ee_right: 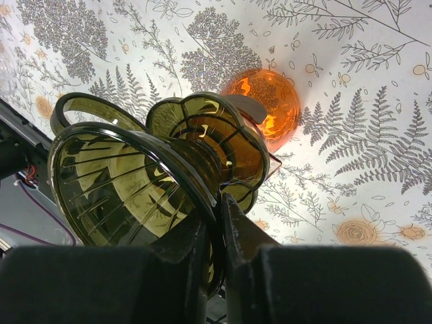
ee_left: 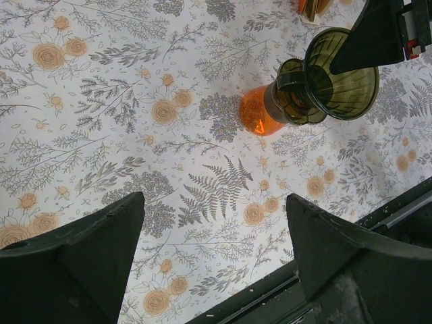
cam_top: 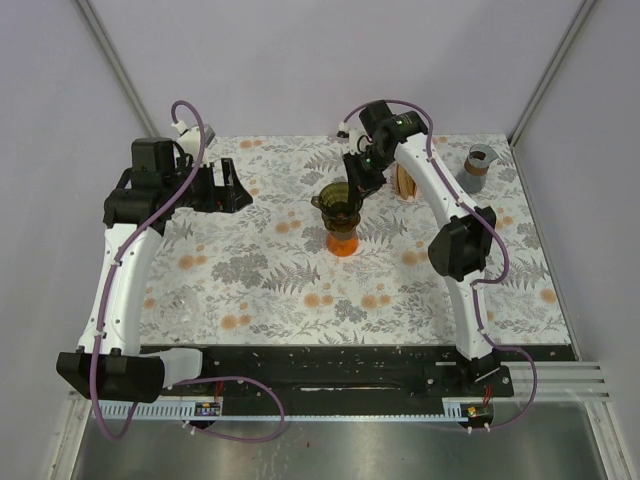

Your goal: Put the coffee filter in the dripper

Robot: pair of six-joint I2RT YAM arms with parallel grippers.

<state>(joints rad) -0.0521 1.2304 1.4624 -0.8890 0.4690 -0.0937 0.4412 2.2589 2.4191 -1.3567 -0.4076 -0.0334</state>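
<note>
Steel-grey ledge (cam_top: 330,450) and a black rail (cam_top: 330,365) line the near edge. Beyond them lies a cloth (cam_top: 260,275) printed with grey ferns and orange blooms. Mid-cloth, the green dripper (cam_top: 338,203) sits atop an orange carafe (cam_top: 342,243), with the right gripper (ee_right: 216,209) pinched on its rim. The left gripper (ee_left: 214,199) hangs spread wide. Brown coffee filters (cam_top: 404,181) stand further back, before pale walls (cam_top: 330,60).

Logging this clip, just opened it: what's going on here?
The right gripper is pinched on the rim of the green dripper, which sits on the orange carafe mid-table. The dripper looks empty; what seems to be the filter stack lies beyond it, untouched. The left gripper hangs open over bare tablecloth, holding nothing.
</note>
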